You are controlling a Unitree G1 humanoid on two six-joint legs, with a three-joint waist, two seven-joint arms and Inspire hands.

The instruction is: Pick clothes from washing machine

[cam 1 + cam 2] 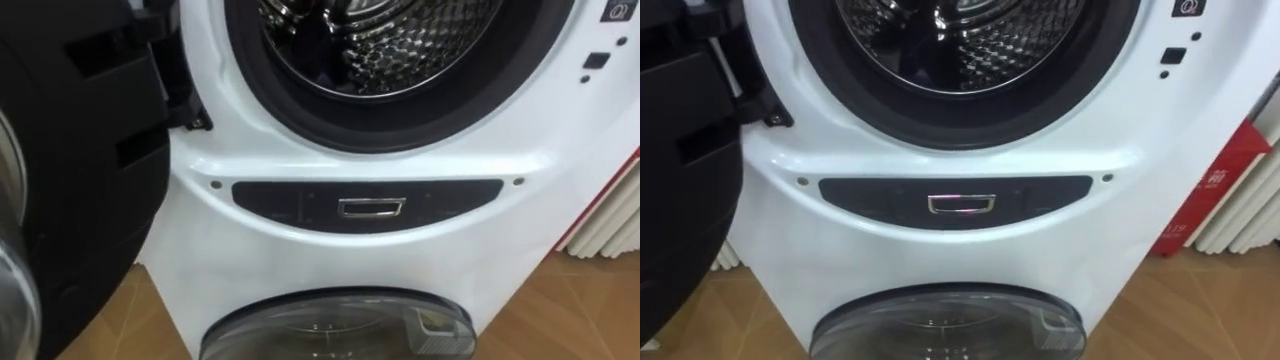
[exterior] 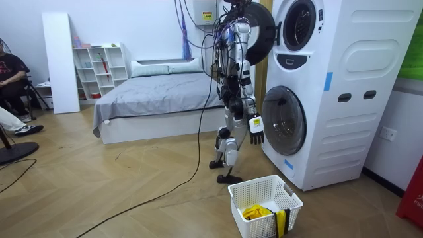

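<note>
- Left eye view: I'm facing the front of the white washing machine (image 1: 400, 260). Its dark door (image 1: 80, 170) stands open at the left. The part of the steel drum (image 1: 390, 40) that I can see holds no clothes. Under the dark control strip (image 1: 370, 207) is a second, glass door (image 1: 330, 325), which is closed.
- Right eye view: the same front. To the right of the machine, a red object (image 1: 1210, 190) and a white radiator (image 1: 1252, 205) stand on the wood floor (image 1: 1185, 312).
- Room view: the robot stands upright before the machine.
  - My right hand (image 2: 256, 129) hangs low by the thigh, fingers loose and holding nothing. The open drum is well above it.
  - On the floor below that hand, near the machine's foot, a white basket (image 2: 259, 183) holds yellow clothes (image 2: 256, 212). I judge that at least one piece is already out. I cannot tell whether more is left deep in the drum.
  - Well behind the hand are a grey bed (image 2: 158, 92) and a white shelf (image 2: 99, 66). A seated person (image 2: 10, 79) is at the room view's left edge.
</note>
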